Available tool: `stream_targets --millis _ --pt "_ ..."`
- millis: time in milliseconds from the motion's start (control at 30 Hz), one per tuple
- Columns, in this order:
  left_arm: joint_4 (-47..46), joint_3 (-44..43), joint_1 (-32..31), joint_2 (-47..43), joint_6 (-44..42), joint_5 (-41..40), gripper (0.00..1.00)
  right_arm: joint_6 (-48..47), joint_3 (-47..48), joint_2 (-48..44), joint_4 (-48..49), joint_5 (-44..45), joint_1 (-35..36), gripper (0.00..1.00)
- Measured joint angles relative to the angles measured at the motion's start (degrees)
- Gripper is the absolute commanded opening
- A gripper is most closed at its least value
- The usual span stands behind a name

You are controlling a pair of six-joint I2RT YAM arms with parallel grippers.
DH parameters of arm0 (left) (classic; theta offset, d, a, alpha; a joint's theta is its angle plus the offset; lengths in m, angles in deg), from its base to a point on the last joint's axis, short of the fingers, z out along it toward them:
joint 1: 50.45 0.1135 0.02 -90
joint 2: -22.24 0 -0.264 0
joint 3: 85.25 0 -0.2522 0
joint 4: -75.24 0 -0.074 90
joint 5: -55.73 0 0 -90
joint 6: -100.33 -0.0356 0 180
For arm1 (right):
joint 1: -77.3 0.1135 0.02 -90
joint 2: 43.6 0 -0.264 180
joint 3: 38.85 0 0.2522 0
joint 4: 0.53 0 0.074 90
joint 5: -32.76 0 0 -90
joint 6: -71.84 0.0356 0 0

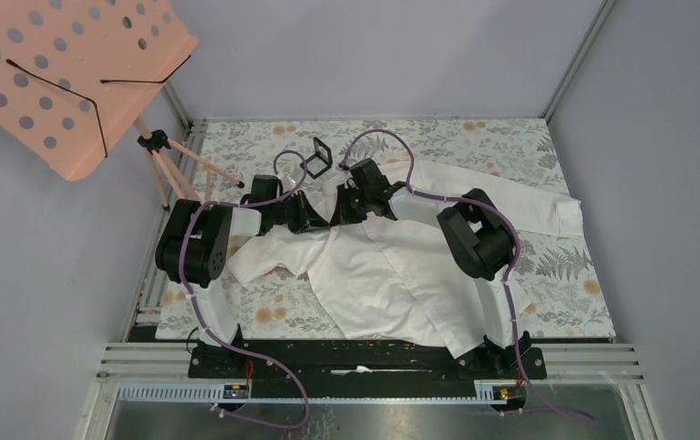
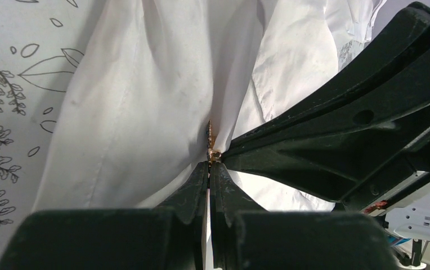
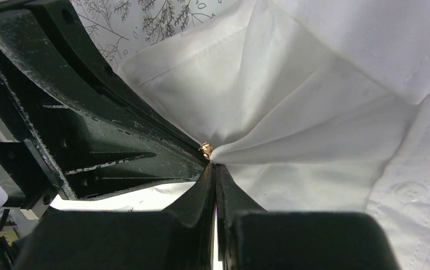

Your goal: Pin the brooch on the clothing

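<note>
**Item: brooch** [image 2: 214, 145]. Only a tiny gold-brown glint shows, with its outline and face too small and too buried in cloth to make out. It lies right at the tips of both pairs of jaws, touching them. Just ahead of the left gripper [image 2: 210, 165] it reads as a short sliver running on from the tips. Just ahead and slightly left of the right gripper [image 3: 214, 167] it reads as a mere bead.

**Item: shirt** [image 1: 378, 275]. White, thin and creased, spread on the leaf-patterned bench [image 1: 571, 275]. Its folds gather star-like into the one point where the tips meet, near the collar.

**Jaws.** Both pairs are pressed together, tip against tip, approaching from opposite sides. Which pair pinches cloth and which pinches the brooch cannot be told.

**Judgement.** Neither arm is nearer, since both are on the piece. The coming move likely turns on keeping the pin's line in the fold while it is pressed home.
</note>
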Motion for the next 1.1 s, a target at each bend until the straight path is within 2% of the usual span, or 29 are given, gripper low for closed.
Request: stream_targets --millis 767,1100 --pt "0.22 0.92 -0.44 -0.17 -0.66 -1.2 0.0 0.2 0.9 0.83 -1.07 3.28 1.09 0.0" --pt "-0.11 4.35 -1.42 -4.33 -0.66 -5.84 0.0 1.7 -1.16 -0.46 0.74 6.21 2.38 0.0"
